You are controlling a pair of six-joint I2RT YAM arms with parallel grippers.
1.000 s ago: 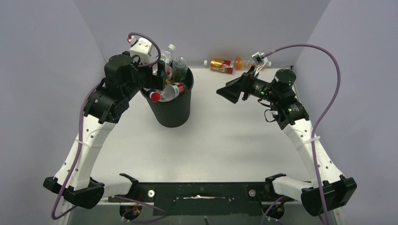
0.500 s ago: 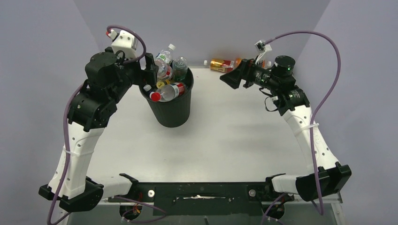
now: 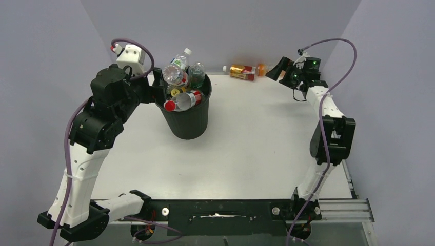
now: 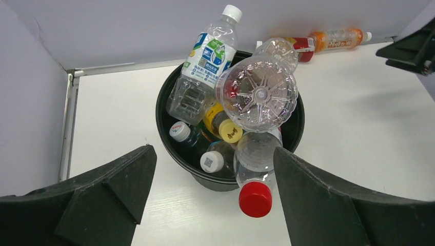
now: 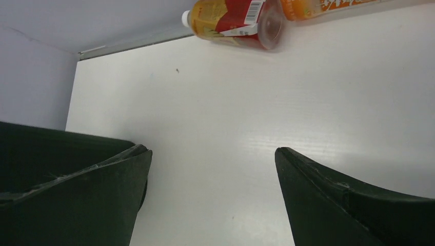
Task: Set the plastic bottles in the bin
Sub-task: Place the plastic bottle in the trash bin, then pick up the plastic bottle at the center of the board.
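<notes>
Worktop [image 3: 246,154]: white, walled on three sides. Bin [image 3: 190,120]: upright, left of centre toward back, bottles [image 4: 259,95] heaped above rim. Left arm: bent and raised. Left hand [image 3: 159,86] at bin's left rim, released, empty, aimed at heap. Right arm: stretched to back right corner. Right hand [image 3: 280,69] released, empty, near orange bottle [image 3: 262,67]. Yellow-red bottle [image 3: 242,70] lies just beside it along back wall.

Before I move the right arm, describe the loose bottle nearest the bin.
Find the table's far edge, right of the bin. Two bottles lie there; yours is the amber bottle on the left, with a red label, unlike its orange neighbour.
</notes>
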